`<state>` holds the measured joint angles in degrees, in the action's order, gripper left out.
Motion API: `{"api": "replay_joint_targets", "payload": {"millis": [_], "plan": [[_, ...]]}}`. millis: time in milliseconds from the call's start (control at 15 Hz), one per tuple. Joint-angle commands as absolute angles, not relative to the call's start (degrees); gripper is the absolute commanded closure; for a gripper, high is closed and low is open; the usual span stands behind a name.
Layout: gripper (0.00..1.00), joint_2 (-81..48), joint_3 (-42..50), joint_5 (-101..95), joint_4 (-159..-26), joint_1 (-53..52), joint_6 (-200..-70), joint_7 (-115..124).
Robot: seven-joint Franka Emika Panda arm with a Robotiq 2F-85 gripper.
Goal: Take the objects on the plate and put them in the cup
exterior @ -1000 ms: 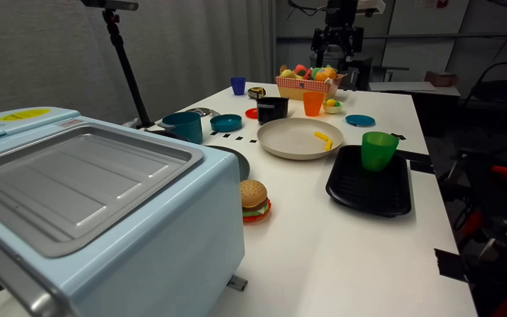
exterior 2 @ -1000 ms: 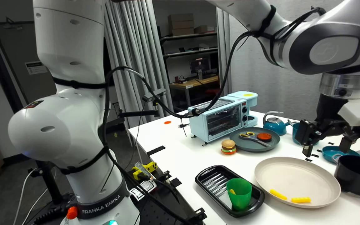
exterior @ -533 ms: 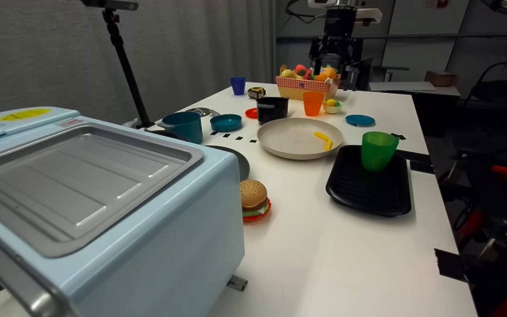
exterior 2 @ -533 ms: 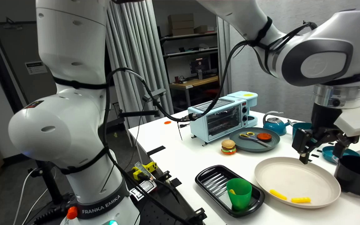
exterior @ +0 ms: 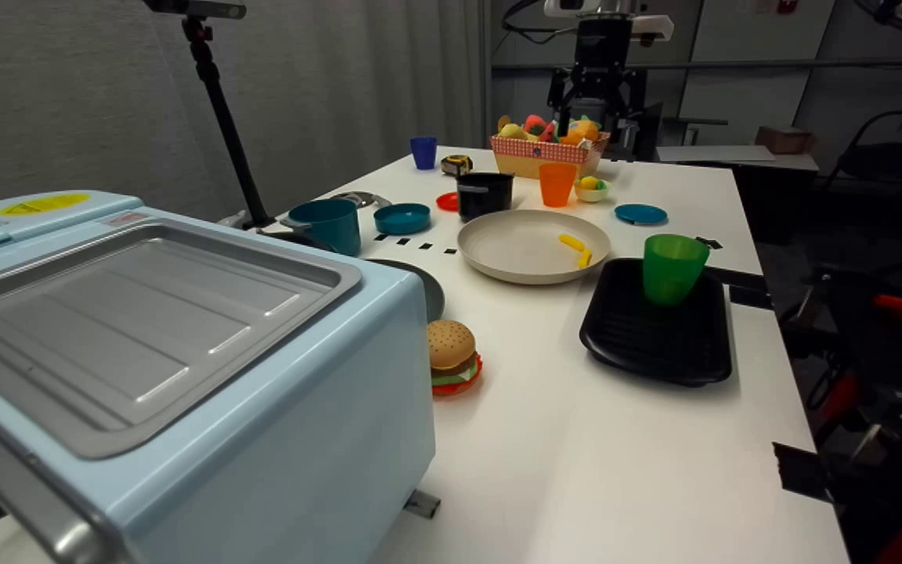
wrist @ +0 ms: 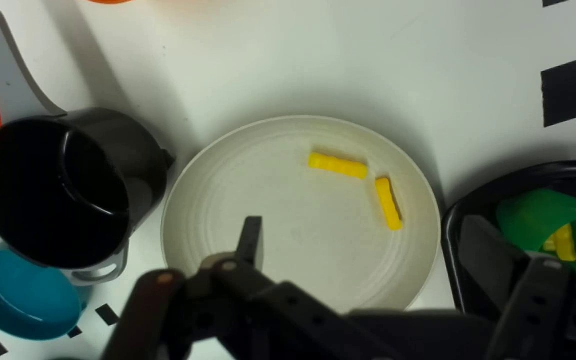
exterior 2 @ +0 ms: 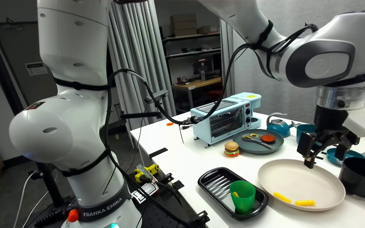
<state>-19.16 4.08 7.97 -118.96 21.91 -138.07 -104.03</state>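
On the cream plate [wrist: 278,210] we found two yellow sticks [wrist: 338,165], lying near the rim at an angle to each other, their closest ends just apart. The green cup [exterior 2: 246,196] stood upright in the black tray [exterior 2: 215,184], just beside the cream plate; in the wrist view we also made out yellow pieces [wrist: 565,244] inside the cup, though we could not tell how many. The gripper [exterior 2: 325,158] hung in the air, its fingers spread wide and released; in the wrist view we saw one fingertip overlap the cream plate and the other the tray. Across the cream plate from the tray we noted a black pot [wrist: 113,132], with a blue pan [wrist: 23,295] just beside it. Farther along the white table [exterior 2: 185,164] we observed a toy burger [exterior 2: 232,148] and a gray plate [exterior 2: 249,147], which held scissors [exterior 2: 262,144] and a red disc [exterior 2: 268,138], near a pale blue toaster oven [exterior 2: 203,126].
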Motion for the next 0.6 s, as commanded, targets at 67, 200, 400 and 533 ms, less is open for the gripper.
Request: {"api": "replay_joint_targets", "payload": {"millis": [67,200,400,533], "plan": [[0.0,-19.8,4.4,2.5,-119.4,20.3,-139.1,-112.1],[0.0,-20.1,4.1,0.9,-119.5,20.0,-139.4,-116.0],[0.0,-21.1,3.1,0.8,-119.3,20.2,-136.9,-123.4],[0.0,-21.2,4.0,1.9,-119.0,19.4,-137.0,-121.4]]}}
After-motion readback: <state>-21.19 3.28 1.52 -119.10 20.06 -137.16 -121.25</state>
